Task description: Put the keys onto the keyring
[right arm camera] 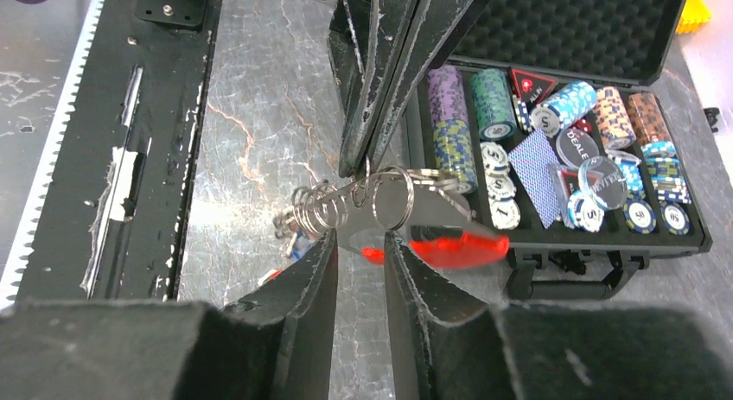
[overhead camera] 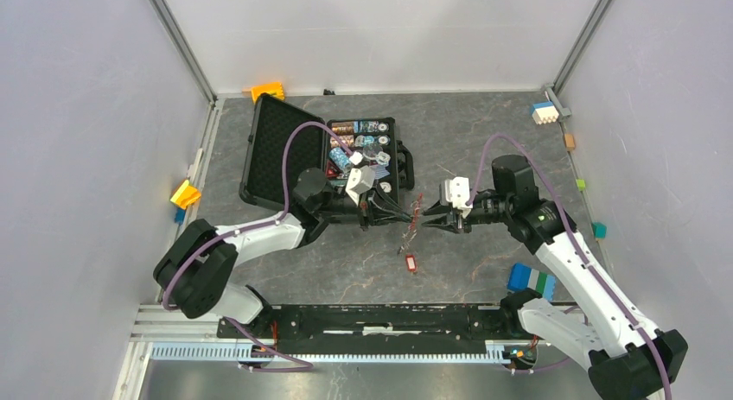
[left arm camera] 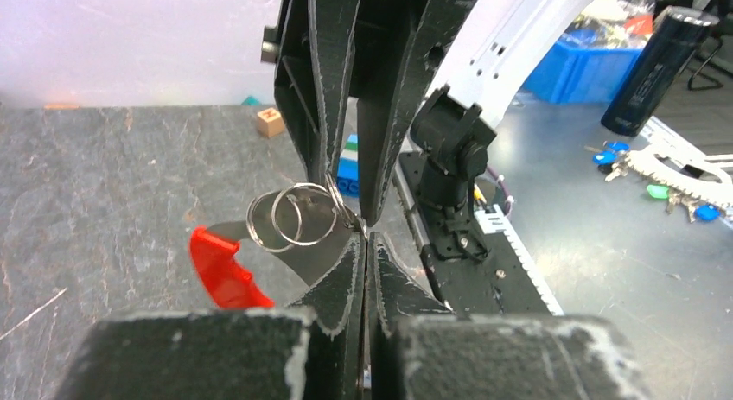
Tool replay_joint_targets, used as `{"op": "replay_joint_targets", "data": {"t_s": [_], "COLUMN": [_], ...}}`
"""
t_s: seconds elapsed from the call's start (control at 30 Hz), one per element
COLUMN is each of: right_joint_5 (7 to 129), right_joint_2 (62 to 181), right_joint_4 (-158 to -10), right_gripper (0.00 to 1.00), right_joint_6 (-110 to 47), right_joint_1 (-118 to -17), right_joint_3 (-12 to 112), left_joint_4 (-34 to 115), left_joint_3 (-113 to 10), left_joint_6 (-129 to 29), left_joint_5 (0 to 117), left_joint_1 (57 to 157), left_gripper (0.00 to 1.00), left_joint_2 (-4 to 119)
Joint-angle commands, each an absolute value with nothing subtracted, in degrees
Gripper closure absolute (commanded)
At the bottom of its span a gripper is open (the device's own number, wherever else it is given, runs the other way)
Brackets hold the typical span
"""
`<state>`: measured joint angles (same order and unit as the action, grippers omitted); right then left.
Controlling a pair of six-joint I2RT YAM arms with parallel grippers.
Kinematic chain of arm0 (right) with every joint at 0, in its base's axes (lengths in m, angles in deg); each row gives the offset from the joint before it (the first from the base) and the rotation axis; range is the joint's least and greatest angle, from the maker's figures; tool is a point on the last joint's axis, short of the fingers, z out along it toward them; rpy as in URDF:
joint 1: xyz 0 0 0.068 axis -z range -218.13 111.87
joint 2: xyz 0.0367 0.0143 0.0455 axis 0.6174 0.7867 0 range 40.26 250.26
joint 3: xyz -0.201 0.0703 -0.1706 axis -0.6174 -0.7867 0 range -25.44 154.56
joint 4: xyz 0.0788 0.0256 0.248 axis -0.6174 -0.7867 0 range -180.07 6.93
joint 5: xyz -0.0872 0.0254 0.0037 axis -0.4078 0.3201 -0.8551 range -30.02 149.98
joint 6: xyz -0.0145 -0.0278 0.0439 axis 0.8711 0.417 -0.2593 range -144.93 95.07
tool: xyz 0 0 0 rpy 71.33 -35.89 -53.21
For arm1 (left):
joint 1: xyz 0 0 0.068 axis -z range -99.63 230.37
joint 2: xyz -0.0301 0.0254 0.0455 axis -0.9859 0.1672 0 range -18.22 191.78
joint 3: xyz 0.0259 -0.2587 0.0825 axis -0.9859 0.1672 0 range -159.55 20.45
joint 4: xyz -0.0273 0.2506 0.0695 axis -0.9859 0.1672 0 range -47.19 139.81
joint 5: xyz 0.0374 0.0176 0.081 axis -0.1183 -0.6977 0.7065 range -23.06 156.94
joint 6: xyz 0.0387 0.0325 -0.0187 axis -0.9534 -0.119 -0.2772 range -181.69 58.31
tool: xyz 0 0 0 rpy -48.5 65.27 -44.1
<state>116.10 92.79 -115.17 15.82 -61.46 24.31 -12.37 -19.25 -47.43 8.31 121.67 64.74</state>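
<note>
Keyring (left arm camera: pixel 292 217) pinched at left claw (left arm camera: pixel 365 238) tips, above table (left arm camera: pixel 104 184).

The keyring (overhead camera: pixel 414 222) sits between the left claw (overhead camera: pixel 404 215) and right claw (overhead camera: pixel 426 219), with a key (overhead camera: pixel 411 263) lying before it.

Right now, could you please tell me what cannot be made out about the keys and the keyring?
Top view: the keyring and the red key are too small to show any threading.
Left wrist view: the left gripper covers where it pinches the ring.
Right wrist view: the right gripper hides part of the keyring.
</note>
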Motion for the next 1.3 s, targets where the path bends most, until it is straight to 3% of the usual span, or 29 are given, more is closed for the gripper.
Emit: {"op": "replay_joint_targets", "data": {"t_s": [0.0, 0.23, 0.8, 1.07, 1.27], "right_joint_5": [120.8, 123.8, 120.4, 125.3, 119.3], "right_joint_2": [93.2, 94.1, 93.3, 94.5, 95.4], "right_joint_4": [-111.9, -111.8, -115.4, -119.1, -114.7], "right_gripper": [0.69, 0.71, 0.71, 0.56, 0.47], "right_joint_6": [15.2, 15.3, 18.3, 21.0, 15.4], "right_joint_1": [-61.1, -61.2, -59.8, -60.4, -62.2], "right_joint_3": [24.4, 24.6, 24.7, 25.5, 26.4], "left_joint_4": [-28.6, -37.8, -33.7, -24.8, -14.1], "left_joint_3": [-18.4, -18.5, -18.6, -20.0, -22.6], "left_joint_6": [-38.1, -31.7, -35.9, -38.7, -40.1], "left_joint_5": [8.7, 8.3, 3.0, 8.2, 13.2], "left_joint_1": [121.6, 121.7, 121.9, 121.9, 121.9], "left_gripper": [0.98, 0.98, 0.98, 0.98, 0.98], "left_joint_2": [65.9, 69.2, 69.2, 69.2, 69.5]}}
